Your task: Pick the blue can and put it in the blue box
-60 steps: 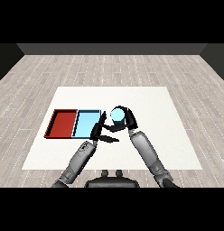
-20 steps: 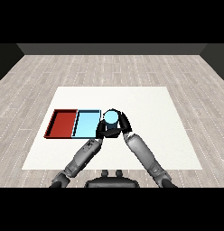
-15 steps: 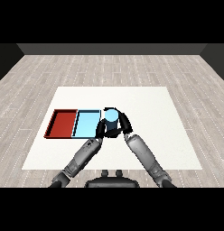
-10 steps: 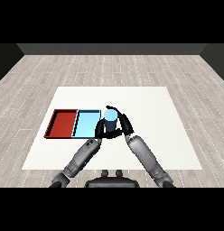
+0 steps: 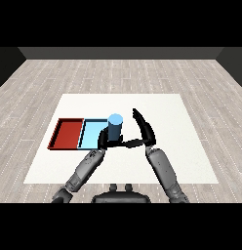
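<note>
Red tray point(image 5: 67, 134); white table point(image 5: 181, 127)

Blue can point(image 5: 115, 128) hiding the light blue tray's point(image 5: 91, 133) right edge; left hand point(image 5: 102, 141) largely masked behind can, finger position unreadable; can's base unseen.

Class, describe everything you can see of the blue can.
The blue can is a plain cylinder, dark blue on its side with a lighter blue flat top. It is upright at the right edge of the light blue tray. The right hand, fingers straight, is beside it, apart. Whether the left hand touches it is unclear.
</note>
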You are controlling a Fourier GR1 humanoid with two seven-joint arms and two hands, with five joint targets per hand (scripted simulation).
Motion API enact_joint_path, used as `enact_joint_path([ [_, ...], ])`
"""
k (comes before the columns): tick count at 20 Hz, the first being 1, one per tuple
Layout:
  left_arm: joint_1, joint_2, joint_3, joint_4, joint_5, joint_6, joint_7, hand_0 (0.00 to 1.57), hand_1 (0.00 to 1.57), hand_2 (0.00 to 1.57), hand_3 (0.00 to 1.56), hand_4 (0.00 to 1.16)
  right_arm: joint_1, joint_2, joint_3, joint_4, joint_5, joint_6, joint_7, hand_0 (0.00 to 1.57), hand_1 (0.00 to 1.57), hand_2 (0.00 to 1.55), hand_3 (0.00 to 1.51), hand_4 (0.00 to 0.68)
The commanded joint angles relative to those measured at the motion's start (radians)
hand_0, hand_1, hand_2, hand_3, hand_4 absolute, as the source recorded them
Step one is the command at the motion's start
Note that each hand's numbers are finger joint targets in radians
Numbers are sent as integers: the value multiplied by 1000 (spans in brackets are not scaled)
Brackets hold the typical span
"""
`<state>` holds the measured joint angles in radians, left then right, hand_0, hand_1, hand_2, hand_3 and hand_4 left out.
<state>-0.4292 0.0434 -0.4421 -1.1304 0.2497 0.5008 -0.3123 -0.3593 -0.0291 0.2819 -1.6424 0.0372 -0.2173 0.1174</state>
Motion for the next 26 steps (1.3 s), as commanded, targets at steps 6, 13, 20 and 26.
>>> enact_joint_path([
  [6,-48,76,115,95,-53,-15,55,1571,1571,1571,1481,1130,100,0,-142,108,-96,48,-203,0,0,0,0,0],
  [13,-63,189,160,175,-115,-21,176,1571,1571,1571,1496,1116,168,-35,-194,35,-175,109,-165,0,0,0,0,0],
  [20,-222,306,81,494,-298,35,424,1231,1231,1097,841,947,116,-9,-198,59,-167,68,-105,0,0,0,0,0],
  [26,-359,260,42,778,-383,-25,525,696,696,566,267,882,184,-22,-235,136,-179,97,-196,0,0,0,0,0],
])
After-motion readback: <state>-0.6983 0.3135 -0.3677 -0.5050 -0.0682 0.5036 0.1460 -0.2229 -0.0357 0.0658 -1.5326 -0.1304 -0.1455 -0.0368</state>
